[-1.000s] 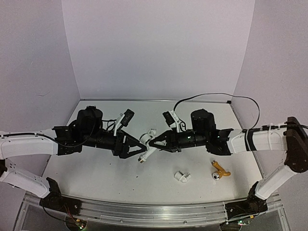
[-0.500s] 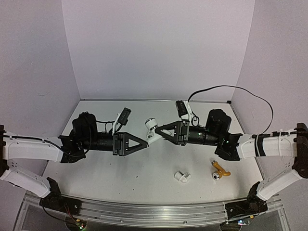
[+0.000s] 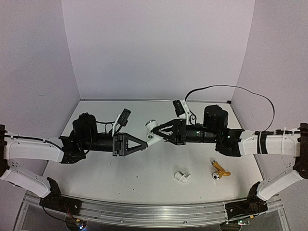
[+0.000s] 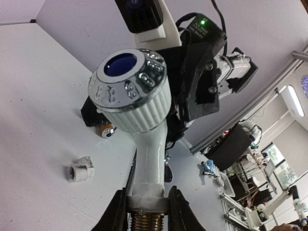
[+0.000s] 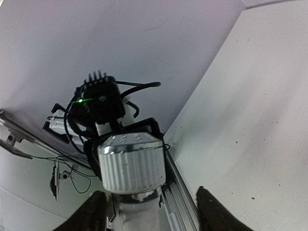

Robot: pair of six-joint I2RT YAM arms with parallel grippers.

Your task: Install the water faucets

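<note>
The white water faucet hangs in the air between the two arms, its ribbed knob up and its brass thread down. My left gripper is shut on the faucet's white collar, a finger pressing on each side. Facing it, my right gripper is open, its fingers wide on either side of the knob and not touching it. The yellow-gold faucet lies on the table at the front right, also seen in the left wrist view.
A stubby white pipe fitting lies on the table ahead of the faucet in the air and shows in the left wrist view. A black cable loops above the right arm. Purple walls close in the back and sides.
The left gripper has shut on the white faucet's lower end. The right gripper, shut on it before, has opened. Earlier the two arms lifted the faucet slightly toward the back.
</note>
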